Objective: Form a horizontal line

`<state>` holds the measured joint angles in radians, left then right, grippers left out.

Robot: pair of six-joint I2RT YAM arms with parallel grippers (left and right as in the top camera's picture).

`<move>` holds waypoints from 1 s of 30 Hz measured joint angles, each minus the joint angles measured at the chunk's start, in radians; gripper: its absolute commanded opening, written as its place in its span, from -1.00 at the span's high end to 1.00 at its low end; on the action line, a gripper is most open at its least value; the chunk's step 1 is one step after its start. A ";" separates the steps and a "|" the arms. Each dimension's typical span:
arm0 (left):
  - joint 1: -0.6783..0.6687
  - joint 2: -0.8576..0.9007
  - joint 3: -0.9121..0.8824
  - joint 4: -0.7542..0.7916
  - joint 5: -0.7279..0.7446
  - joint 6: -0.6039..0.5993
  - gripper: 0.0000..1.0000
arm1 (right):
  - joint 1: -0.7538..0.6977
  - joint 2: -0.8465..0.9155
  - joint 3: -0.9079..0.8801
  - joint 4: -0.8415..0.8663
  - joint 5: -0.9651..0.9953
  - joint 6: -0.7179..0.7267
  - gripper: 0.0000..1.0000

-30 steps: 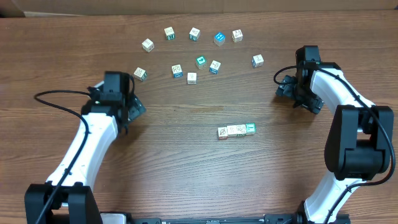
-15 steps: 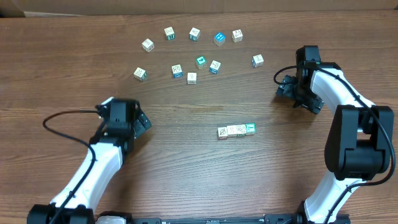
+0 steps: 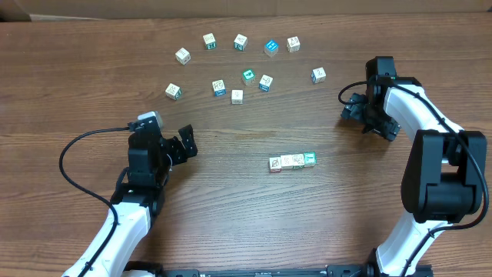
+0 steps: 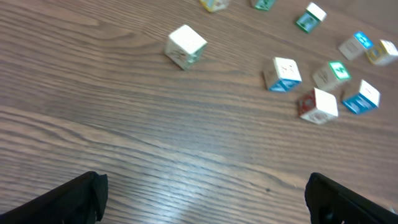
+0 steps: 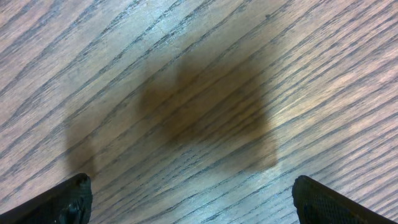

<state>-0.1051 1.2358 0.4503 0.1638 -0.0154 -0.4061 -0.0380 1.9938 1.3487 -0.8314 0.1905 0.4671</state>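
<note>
1. Overhead shows the horizontal line lying right of centre on the table, untouched: tiny cubes, likely light, rigid and easily scattered; pinch one across flat sides.
2. Wrist views miss it: left gripper spread, facing loose cubes; right gripper spread over bare wood.

My white left arm comes up from the near left edge and ends in my black two-finger left gripper, which points right and a little far. Its jaws stand wide apart and hold nothing; in the wrist view only my dark fingertips show, at the lower corners. My white right arm bends along the right side. My black right gripper points almost straight down, jaws spread wide too, and bare.
</note>
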 measured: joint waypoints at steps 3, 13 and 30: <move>0.000 0.000 -0.001 0.001 0.026 0.021 -0.99 | 0.000 0.000 0.000 0.000 0.000 0.000 -1.00; 0.000 -0.031 -0.093 0.088 0.050 0.040 -0.99 | 0.000 0.000 0.000 0.000 0.000 0.000 -1.00; 0.000 -0.295 -0.389 0.330 0.050 0.040 -0.99 | 0.000 0.000 0.000 0.000 0.000 0.000 -1.00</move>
<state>-0.1051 0.9405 0.0616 0.4938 0.0345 -0.3656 -0.0380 1.9938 1.3487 -0.8314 0.1905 0.4671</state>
